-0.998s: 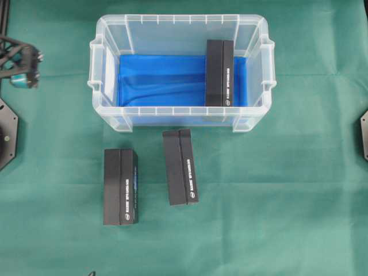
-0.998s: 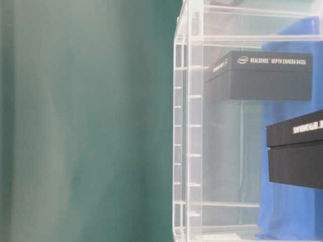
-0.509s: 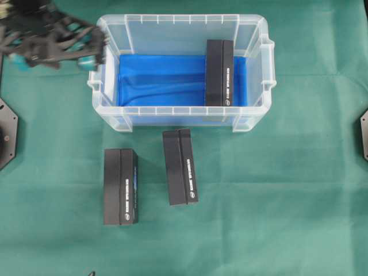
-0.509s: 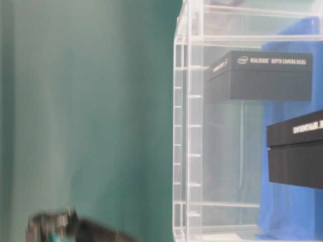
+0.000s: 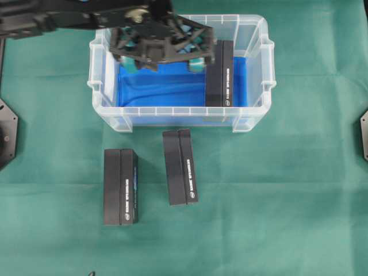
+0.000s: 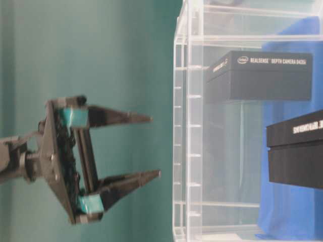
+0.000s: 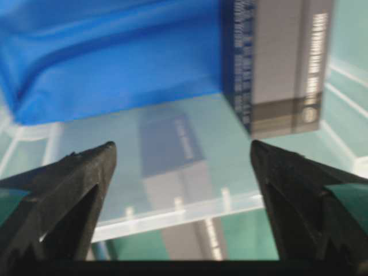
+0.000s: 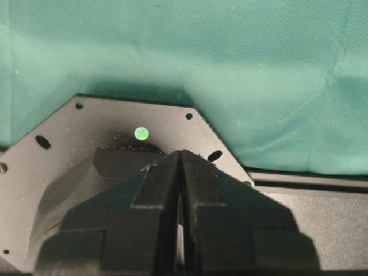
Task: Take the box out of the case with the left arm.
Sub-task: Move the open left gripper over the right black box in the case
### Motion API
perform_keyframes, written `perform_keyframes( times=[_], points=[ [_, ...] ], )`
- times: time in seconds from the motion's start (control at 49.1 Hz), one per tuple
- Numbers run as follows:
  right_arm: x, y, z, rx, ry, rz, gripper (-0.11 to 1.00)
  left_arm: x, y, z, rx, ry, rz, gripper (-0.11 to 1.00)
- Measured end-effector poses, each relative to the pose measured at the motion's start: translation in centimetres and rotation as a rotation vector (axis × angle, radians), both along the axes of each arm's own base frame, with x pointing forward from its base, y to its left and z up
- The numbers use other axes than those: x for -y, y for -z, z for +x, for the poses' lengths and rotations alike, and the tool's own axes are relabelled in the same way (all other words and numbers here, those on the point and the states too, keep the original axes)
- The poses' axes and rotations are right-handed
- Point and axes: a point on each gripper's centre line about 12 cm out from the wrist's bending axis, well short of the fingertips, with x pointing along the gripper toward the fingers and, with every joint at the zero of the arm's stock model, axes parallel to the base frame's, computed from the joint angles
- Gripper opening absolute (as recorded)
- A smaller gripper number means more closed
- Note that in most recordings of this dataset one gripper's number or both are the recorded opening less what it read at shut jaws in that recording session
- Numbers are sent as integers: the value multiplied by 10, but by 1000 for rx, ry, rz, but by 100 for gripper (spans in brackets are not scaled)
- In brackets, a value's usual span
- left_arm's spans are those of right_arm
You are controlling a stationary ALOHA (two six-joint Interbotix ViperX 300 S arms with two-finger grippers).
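The case (image 5: 178,111) is a clear bin with blue cloth (image 5: 155,80) on its bottom. One black box (image 5: 219,73) stands on edge inside it, toward the right end. My left gripper (image 5: 165,60) hangs over the case's left-middle, open wide and empty, with teal pads on its fingers. In the table-level view the left gripper (image 6: 155,146) is above the case rim (image 6: 181,126), and the box (image 6: 262,75) shows through the wall. The left wrist view shows the left gripper (image 7: 182,146) open, with the box (image 7: 276,57) ahead to the right. The right gripper (image 8: 181,152) is shut.
Two more black boxes lie on the green cloth in front of the case, one at the left (image 5: 121,187) and one nearer the middle (image 5: 180,167). Black base plates sit at the table's left edge (image 5: 7,132) and right edge (image 5: 363,135).
My left arm has swung from the table's far left to over the case. Its gripper has stayed open. The boxes and the case have not moved.
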Motion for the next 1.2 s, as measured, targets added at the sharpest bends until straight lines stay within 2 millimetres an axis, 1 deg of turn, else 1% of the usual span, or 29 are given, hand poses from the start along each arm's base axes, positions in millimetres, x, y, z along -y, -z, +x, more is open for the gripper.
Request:
perform_keyframes(
  times=[0.102,0.265,0.509,0.733,0.998,1.201],
  points=[
    [0,0,0,2,0,0,-1,-2,-3,10,16,3,6,93],
    [0,0,0,0,0,0,-1,-4,-1,21,29,24,15,93],
    [0,0,0,1,-1,0,-1,0,4,34,77,49,29,93],
    [0,0,0,1,-2,0,-1,-1,13,41,70,51,27,93],
    [0,0,0,2,0,0,-1,-4,23,65,62,54,26,93],
    [0,0,0,1,-2,0,-1,-4,25,72,23,53,17,92]
  ],
)
